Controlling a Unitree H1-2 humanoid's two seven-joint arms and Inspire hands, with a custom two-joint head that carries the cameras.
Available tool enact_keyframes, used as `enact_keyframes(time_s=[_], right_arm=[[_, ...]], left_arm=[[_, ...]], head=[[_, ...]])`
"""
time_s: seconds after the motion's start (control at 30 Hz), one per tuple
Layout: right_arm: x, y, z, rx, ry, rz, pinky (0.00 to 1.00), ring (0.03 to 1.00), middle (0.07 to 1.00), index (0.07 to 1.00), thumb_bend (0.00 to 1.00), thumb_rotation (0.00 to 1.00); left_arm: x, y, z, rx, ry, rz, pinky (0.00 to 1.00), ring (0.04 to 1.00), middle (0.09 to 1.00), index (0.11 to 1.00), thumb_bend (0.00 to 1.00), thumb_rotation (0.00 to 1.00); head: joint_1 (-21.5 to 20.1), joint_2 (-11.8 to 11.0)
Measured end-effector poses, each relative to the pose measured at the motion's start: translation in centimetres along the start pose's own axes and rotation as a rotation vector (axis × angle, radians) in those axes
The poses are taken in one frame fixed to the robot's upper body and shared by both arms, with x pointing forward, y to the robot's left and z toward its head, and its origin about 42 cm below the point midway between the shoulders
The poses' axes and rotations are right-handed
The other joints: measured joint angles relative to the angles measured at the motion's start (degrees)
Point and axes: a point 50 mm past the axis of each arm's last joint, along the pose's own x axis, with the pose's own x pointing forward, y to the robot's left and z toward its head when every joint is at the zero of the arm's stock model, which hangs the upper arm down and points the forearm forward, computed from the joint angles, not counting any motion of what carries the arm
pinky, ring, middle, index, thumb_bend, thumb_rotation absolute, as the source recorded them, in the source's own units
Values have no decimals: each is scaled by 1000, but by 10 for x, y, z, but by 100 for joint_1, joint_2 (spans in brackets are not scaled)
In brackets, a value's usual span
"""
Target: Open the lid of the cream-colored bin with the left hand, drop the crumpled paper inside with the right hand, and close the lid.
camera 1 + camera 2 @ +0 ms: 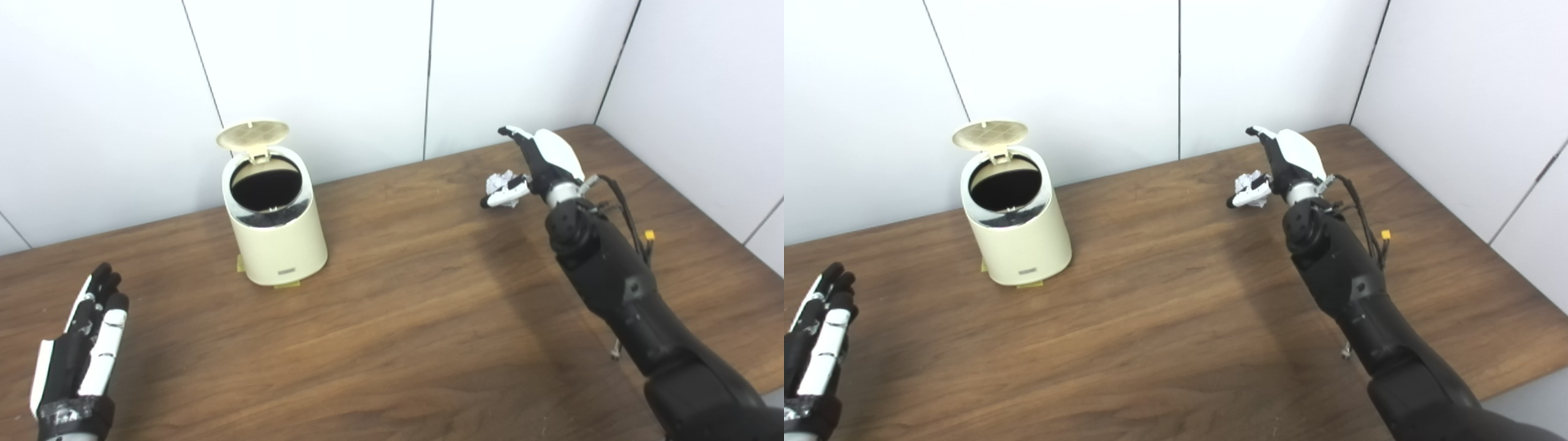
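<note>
I see the cream-colored bin (274,223) standing upright on the wooden table (404,318), well ahead of my left hand (86,343) and off to its right. Its lid (252,135) is raised, tipped back on the rear hinge, and the dark interior is exposed. My left hand is held well above the near left part of the table with fingers extended and spread, holding nothing, well apart from the bin.

My right hand (539,162) is out over the far right part of the table, fingers and thumb apart. The crumpled paper (499,182) lies on the table just to the left of this hand, between thumb and fingers; the thumb appears to touch it. No grip is made yet. The paper is well apart from the bin.
</note>
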Motion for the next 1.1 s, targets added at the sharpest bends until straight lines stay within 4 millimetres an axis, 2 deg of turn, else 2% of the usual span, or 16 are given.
enact_keyframes(time_s=[0.1,0.2,0.37,0.5,0.7,0.77,0.8,1.0,1.03,1.07,1.1], right_arm=[[4,5,-1,-12,11,22,777,864,870,829,966,99],[7,8,-2,-13,26,36,702,816,848,806,960,71],[12,8,-3,-3,39,31,674,757,793,761,937,29],[13,10,-8,2,51,37,592,679,730,712,904,45],[16,-1,-17,-14,63,40,561,600,645,641,884,13],[16,-4,-21,-16,68,43,457,526,624,636,850,2],[15,-6,-24,-21,73,47,443,515,621,637,844,1],[7,-10,-31,-13,95,89,481,528,614,633,820,0],[7,-11,-30,-15,97,96,456,504,552,626,696,0],[7,-12,-30,-19,94,105,434,484,492,569,595,0],[7,-13,-30,-21,97,115,427,477,472,549,561,0]], left_arm=[[0,-1,2,7,5,-6,1000,1000,959,991,497,644],[0,-2,3,10,2,-7,1000,1000,964,992,487,639],[0,-5,6,20,-6,-14,1000,1000,967,996,472,638],[-1,-4,6,27,-2,-10,1000,1000,969,991,481,625],[-1,-1,7,39,-2,-7,1000,1000,956,990,479,616],[0,0,7,45,-3,-7,1000,1000,963,992,473,622],[0,-1,7,45,-4,-7,1000,1000,965,992,472,622],[0,1,8,43,-6,-3,1000,1000,965,997,471,652],[0,0,8,43,-6,-4,1000,1000,968,999,465,652],[0,0,8,43,-6,-4,1000,1000,967,1000,462,652],[0,0,8,43,-7,-3,1000,1000,967,1000,461,651]], head=[[9,0],[9,9],[53,35],[61,61],[35,105],[26,140],[9,149],[9,237],[26,246],[35,263],[44,272]])
